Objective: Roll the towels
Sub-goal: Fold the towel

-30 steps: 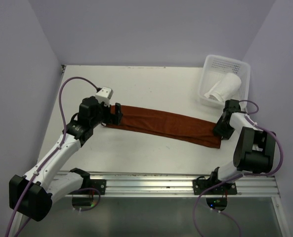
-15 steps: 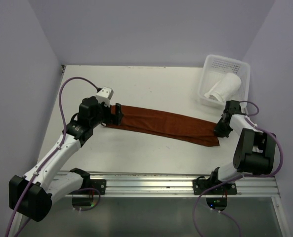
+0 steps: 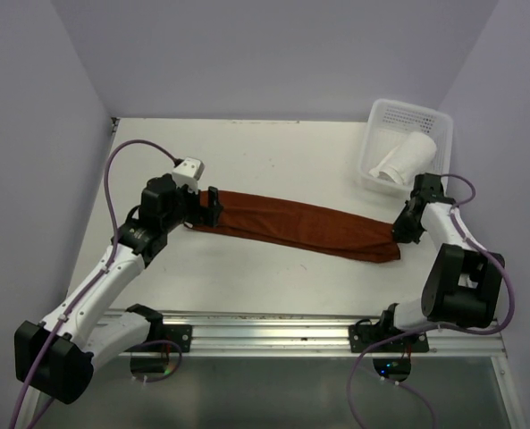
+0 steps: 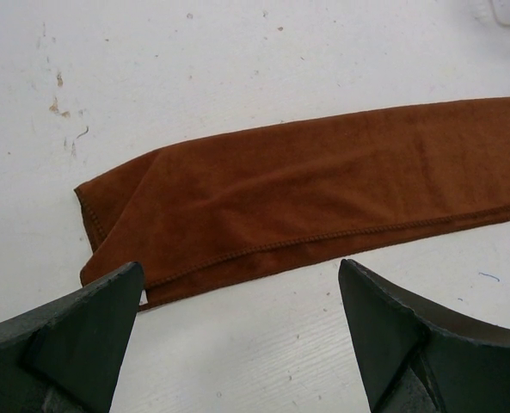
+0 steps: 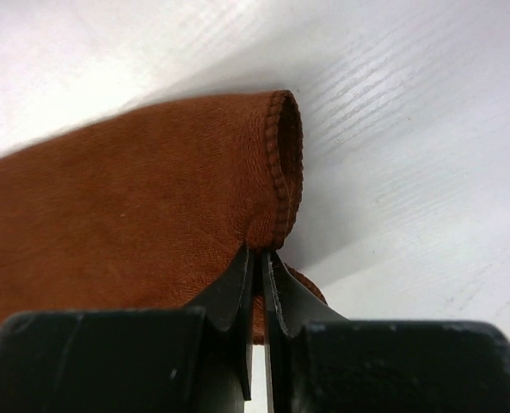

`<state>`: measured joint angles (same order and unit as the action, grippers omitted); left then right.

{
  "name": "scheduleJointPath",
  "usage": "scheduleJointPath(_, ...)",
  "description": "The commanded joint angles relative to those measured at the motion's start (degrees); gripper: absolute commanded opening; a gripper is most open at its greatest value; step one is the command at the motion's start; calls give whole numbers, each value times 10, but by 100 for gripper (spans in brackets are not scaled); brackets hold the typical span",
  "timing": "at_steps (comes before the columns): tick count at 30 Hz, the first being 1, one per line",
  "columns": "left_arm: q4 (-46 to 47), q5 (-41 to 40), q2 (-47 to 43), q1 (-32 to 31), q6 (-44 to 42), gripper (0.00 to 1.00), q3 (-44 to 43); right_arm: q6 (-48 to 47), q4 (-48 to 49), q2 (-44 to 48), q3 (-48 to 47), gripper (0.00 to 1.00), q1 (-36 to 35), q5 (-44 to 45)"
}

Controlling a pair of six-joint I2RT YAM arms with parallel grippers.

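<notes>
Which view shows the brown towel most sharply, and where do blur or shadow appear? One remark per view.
Top external: even light, rust-brown towel sharp, hardly any shadow. Left wrist: weave and hem crisp; left gripper fingers dark, little detail. Right wrist: hem sharp at the right gripper, towel's left edge blurred, grey shadow beside the fold.

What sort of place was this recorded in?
Probably a robotics lab test cell, not a home: a white table boxed in by plain lavender walls, an aluminium rail along its near edge, and a rust-brown towel and white basket as props.
</notes>
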<state>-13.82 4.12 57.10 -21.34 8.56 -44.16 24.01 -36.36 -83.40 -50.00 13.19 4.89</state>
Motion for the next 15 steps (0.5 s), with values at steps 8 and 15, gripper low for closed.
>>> scheduleJointPath(8, 26, 5, -16, -2, 6, 100, -2, -26, -116, 57, -135, 0, -91, -23)
scheduleJointPath(15, 25, -2, -22, -2, 6, 100, -2, 0, -146, -1, -274, 0, -237, -10)
